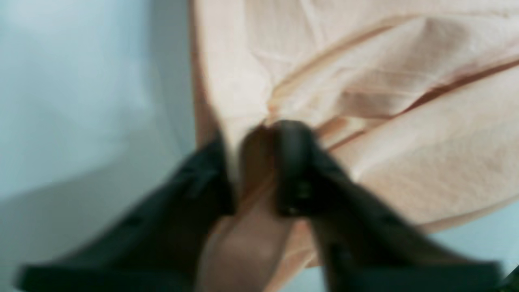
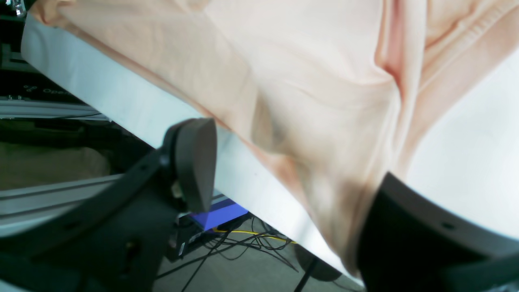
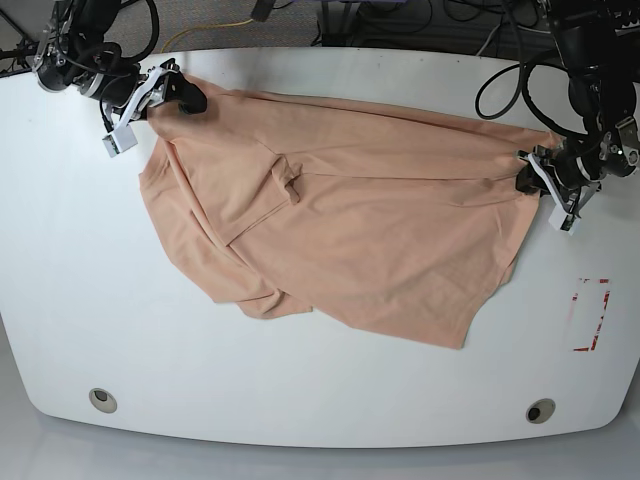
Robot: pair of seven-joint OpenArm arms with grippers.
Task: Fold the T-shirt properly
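Left fingers [image 1: 296,162] closing around T-shirt [image 3: 380,230] edge

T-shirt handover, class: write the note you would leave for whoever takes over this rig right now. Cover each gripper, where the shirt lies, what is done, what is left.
Left gripper: closing on a bunch of cloth at one end of the T-shirt.
Right gripper: jaws apart at the shirt's opposite corner by the table edge, cloth between them, not pinched.
Shirt: spread across the table, wrinkled, one sleeve bunched.
Done: one end between the left fingers.
Left: close both grippers, straighten, make all folds.
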